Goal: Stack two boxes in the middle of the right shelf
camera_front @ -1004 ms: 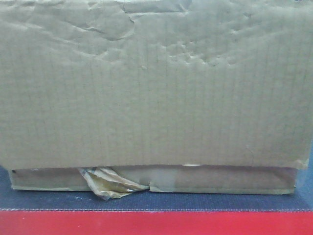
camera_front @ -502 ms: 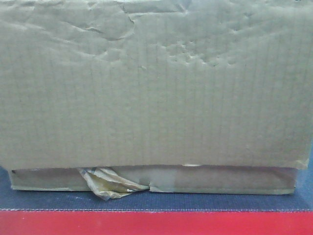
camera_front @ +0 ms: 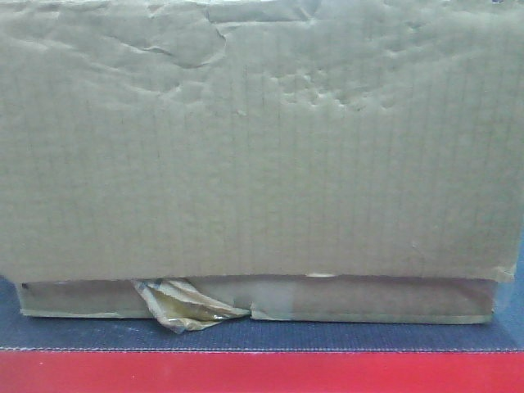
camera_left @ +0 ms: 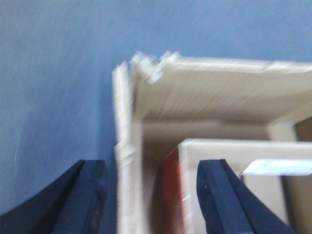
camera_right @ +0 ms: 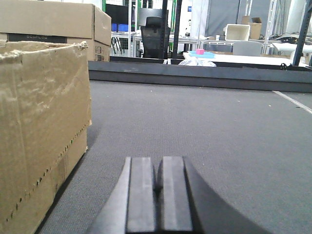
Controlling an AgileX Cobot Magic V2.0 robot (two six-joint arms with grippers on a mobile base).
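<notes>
A wide brown cardboard box [camera_front: 262,147] with a dented face fills the front view, and a wrinkly tuft of yellowish tape [camera_front: 184,304] hangs at its lower edge. In the left wrist view my left gripper [camera_left: 153,197] is open and straddles the box's torn side wall [camera_left: 126,146]: one finger is outside it, the other inside. A smaller carton with a red side [camera_left: 171,195] lies inside. My right gripper [camera_right: 158,187] is shut on nothing, low over grey carpet, with a box [camera_right: 39,126] to its left and a second box [camera_right: 53,22] behind that. The shelf is out of view.
The box rests on a dark blue-grey mat [camera_front: 262,336] with a red strip [camera_front: 262,372] along its front. In the right wrist view a low dark ledge [camera_right: 195,75] crosses the carpet [camera_right: 204,126], with desks, chairs and racks far behind it.
</notes>
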